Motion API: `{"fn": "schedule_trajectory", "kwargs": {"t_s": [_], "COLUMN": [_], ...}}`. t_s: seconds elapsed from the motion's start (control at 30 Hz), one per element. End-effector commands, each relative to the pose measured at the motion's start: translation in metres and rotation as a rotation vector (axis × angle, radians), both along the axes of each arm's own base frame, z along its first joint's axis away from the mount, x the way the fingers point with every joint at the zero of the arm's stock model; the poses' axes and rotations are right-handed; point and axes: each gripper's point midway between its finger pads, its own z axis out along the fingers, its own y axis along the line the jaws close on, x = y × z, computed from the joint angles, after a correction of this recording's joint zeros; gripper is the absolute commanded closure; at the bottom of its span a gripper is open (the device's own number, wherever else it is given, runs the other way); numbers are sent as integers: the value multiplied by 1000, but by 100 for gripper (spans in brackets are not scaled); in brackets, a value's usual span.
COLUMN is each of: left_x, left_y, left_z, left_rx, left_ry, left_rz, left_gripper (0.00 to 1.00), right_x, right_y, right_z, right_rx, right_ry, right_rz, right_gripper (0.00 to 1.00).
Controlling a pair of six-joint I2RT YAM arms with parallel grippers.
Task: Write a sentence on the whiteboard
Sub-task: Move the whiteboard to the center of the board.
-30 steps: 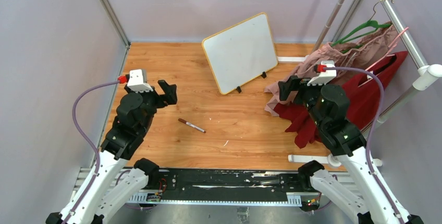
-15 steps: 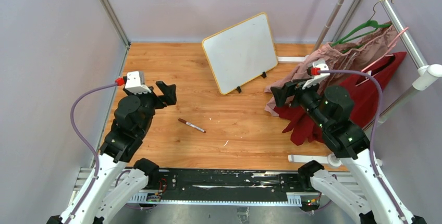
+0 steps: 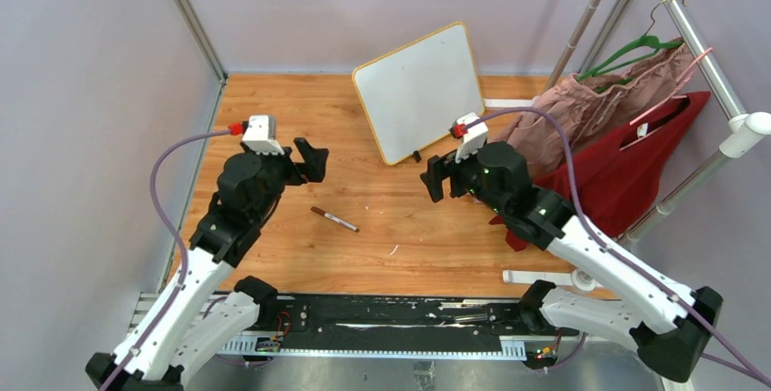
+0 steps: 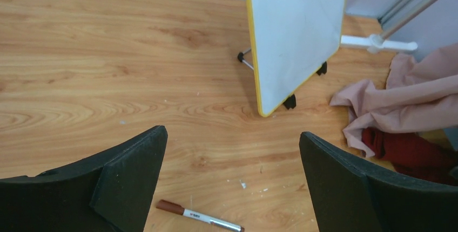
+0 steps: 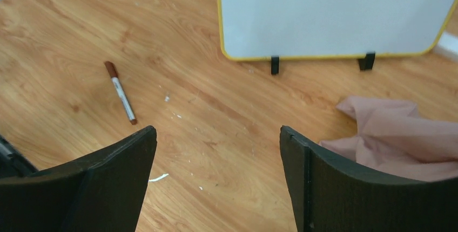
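Note:
The whiteboard [image 3: 418,91], white with a yellow frame and black feet, stands tilted at the back of the wooden table; it also shows in both wrist views [image 4: 294,32] [image 5: 335,11]. No sentence shows on its blank face. A marker [image 3: 335,219] with a brown cap lies on the table between the arms [image 4: 199,217] [image 5: 121,93]. My left gripper [image 3: 311,160] hovers open just left of and above the marker [image 4: 231,132]. In front of the board's lower right corner, my right gripper [image 3: 435,178] is also open and empty [image 5: 216,129].
Pink cloth [image 3: 591,109] and red cloth [image 3: 636,173] hang from a metal clothes rack [image 3: 691,36] at the right, with a green hanger [image 3: 636,45]. A white bar [image 3: 545,277] lies near the front right. Grey walls enclose the table.
My right arm has swung left, away from the clothes, to the middle of the table near the whiteboard. The left gripper has shifted slightly right. Both stay open.

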Motion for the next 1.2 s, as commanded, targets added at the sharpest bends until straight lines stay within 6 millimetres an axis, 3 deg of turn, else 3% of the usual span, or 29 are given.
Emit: {"fn": "schedule_trajectory", "kwargs": {"t_s": [0.0, 0.1, 0.17, 0.23, 0.47, 0.83, 1.17], "left_x": [12, 12, 9, 6, -3, -15, -17], "left_y": [-14, -13, -14, -13, -9, -5, -6], "left_z": [1, -3, -1, -2, -4, 8, 10], "left_rx": [4, 12, 7, 6, -13, -26, -20], "left_ry": [52, 63, 39, 16, -49, -88, -94], "left_rz": [-49, -48, -58, -63, -69, -69, -73], "left_gripper": [3, 4, 4, 4, 4, 4, 3], "right_x": [21, 38, 48, 58, 99, 152, 180], "right_y": [2, 1, 7, 13, 13, 22, 17], "right_z": [-36, -65, -85, -97, -141, -206, -230], "right_rx": [46, 6, -11, -17, -52, -164, -167], "right_ry": [65, 119, 149, 132, 187, 228, 245], "right_rz": [-152, -214, -213, -214, -271, -329, -339], "right_gripper": [13, 16, 23, 30, 36, 31, 33]}}
